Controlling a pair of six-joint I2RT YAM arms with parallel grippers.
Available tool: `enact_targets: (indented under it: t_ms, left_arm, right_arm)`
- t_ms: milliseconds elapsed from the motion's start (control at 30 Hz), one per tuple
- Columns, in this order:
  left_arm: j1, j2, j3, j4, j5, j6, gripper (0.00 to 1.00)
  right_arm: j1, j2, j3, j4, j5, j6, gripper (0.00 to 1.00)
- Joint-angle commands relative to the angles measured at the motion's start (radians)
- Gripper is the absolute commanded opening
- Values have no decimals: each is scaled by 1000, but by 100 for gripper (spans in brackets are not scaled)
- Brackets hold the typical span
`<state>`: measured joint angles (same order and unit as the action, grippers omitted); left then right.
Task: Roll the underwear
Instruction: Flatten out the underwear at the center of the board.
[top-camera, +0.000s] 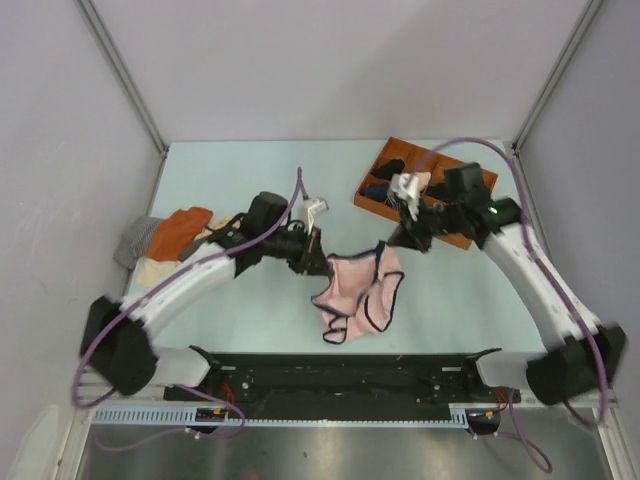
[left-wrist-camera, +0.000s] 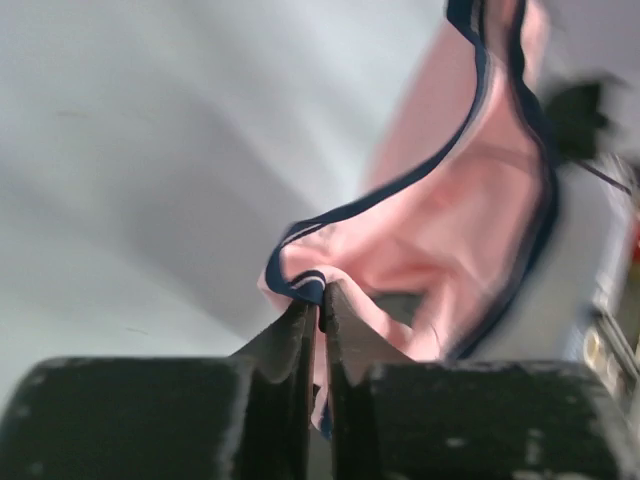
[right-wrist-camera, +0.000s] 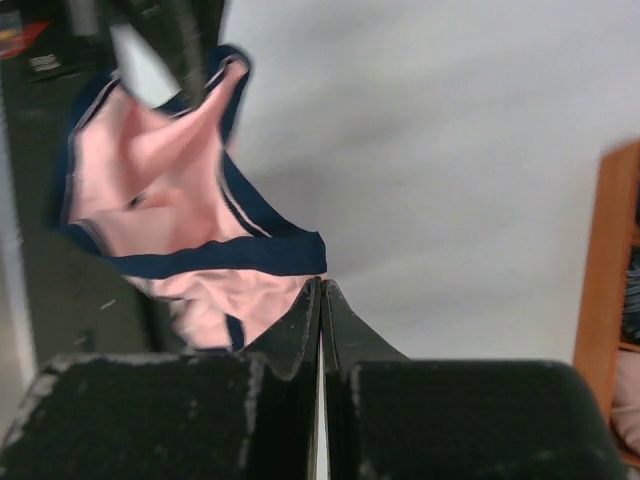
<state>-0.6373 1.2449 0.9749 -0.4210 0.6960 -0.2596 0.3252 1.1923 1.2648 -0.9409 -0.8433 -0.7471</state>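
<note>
The underwear (top-camera: 358, 288) is light pink with dark navy edging and hangs bunched between my two grippers over the table's middle. My left gripper (top-camera: 318, 264) is shut on its left corner. In the left wrist view the fingertips (left-wrist-camera: 318, 290) pinch a fold of navy edging, and the pink fabric (left-wrist-camera: 440, 220) stretches away up and right. My right gripper (top-camera: 397, 240) is shut at its upper right corner. In the right wrist view the closed tips (right-wrist-camera: 322, 285) meet the end of the navy waistband, and the rest of the underwear (right-wrist-camera: 170, 170) hangs to the left.
An orange-brown tray (top-camera: 470, 238) with dark and white garments stands at the back right; its edge shows in the right wrist view (right-wrist-camera: 610, 270). An orange cloth (top-camera: 180, 228), a beige-cream cloth (top-camera: 155, 272) and a grey striped cloth (top-camera: 135, 240) lie piled at the left.
</note>
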Motion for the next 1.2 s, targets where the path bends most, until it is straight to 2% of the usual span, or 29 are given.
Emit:
enact_targets:
  t_ms: [0,33,67,133,200,267,333,367,400,433,467,533,567,633,667,767,867,967,1167]
  left_arm:
    - [113,351,111,93,-214,-73,19]
    - [120,387,167,106,-277,-81,28]
    - [129,408,189,125,-388,-89,51]
    - [139,419,240,151,-508,-93,59]
    - [156,392,249,168,-611,-78,70]
    - [159,329,242,163,-648,-55,80]
    - [159,279,222,131,-630,-6,84]
    - [159,265,211,116,-601,8,86]
    - [159,255,197,81,-508,32,87]
    - [153,240,168,53,-478,36,87]
    - [143,231,147,32,-455,46,88]
    - [110,197,63,-4,-429,45,88]
    - [102,186,30,1,-421,33,87]
    - [88,168,-56,16,-409,10,84]
    - [85,156,-82,37,-408,-9,83]
    - [83,157,-149,94,-400,-36,80]
    - [83,188,-162,131,-374,-49,76]
    - [83,234,-148,154,-342,-55,72]
    - [82,295,-130,154,-329,-55,71]
  right_arm:
    - [-8,333,-10,506,244,331,0]
    - [4,442,5,545,318,336,4]
    - [27,499,25,588,455,342,8]
    - [22,596,96,597,513,376,16]
    - [-9,607,126,596,503,400,25]
    - [-23,575,127,568,466,388,29]
    - [-51,547,122,527,406,327,35]
    - [-63,523,119,466,307,298,36]
    - [-74,511,114,430,256,254,36]
    - [-92,500,102,385,139,139,36]
    - [-97,477,94,270,83,55,36]
    - [-94,460,56,153,-17,-90,37]
    - [-88,443,39,45,-45,-256,37]
    - [-63,425,-10,-74,-104,-416,37]
    - [-49,414,-60,-105,-114,-572,38]
    - [20,369,-169,-121,-86,-768,46]
    - [116,337,-226,-24,-5,-785,51]
    - [217,340,-277,77,113,-749,51]
    - [293,368,-337,152,202,-752,50]
